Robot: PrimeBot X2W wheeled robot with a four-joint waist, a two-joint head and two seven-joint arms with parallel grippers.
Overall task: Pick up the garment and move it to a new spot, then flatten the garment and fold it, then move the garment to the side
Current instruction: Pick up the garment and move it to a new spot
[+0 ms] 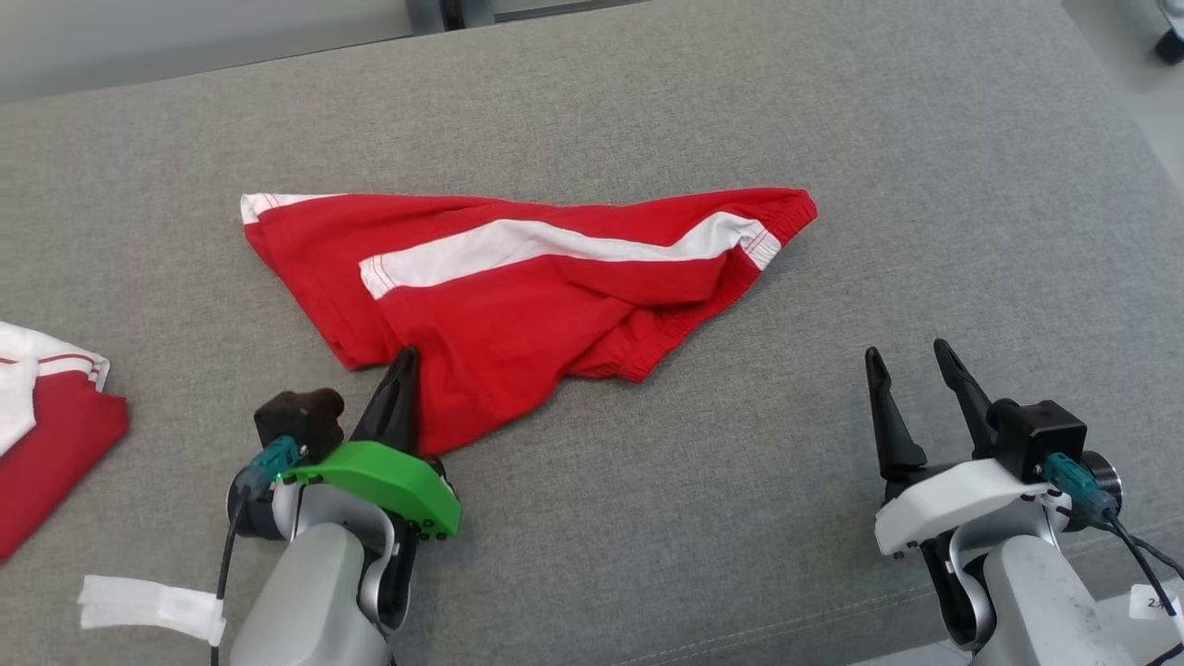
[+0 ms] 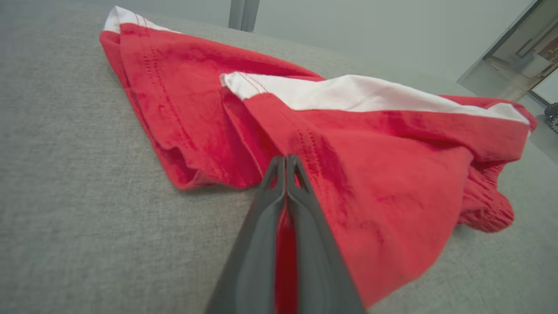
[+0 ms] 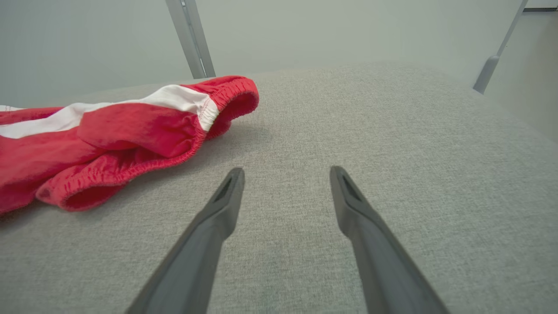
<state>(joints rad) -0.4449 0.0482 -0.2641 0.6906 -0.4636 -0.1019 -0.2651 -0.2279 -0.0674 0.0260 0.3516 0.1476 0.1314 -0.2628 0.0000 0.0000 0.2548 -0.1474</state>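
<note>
Upholstery [image 1: 592,102], grey and woven, ran across the whole head view. On it, centre frame, lay the garment [image 1: 518,296]: red shorts with a white stripe, crumpled and half doubled over, the elastic waistband bunched toward the upper right. At the left edge sat a second red-and-white piece [image 1: 42,416], which looked folded.

Lower left, the left gripper [image 1: 405,359] was in on the garment's near hem. Its fingers were pressed together with red cloth pinched between them, plain to see along the fingers in the left wrist view. Lower right, the right gripper [image 1: 906,353] stood spread and empty over bare grey fabric, well apart from the garment. Smallest of all, a strip of white tape [image 1: 148,606] showed near the lower left corner.

Progress, as I judged it: early. A hold was on, but the garment rested on the surface, neither flattened nor folded. The lift, the relocation, the smoothing, the fold and the move aside all looked left to do.
</note>
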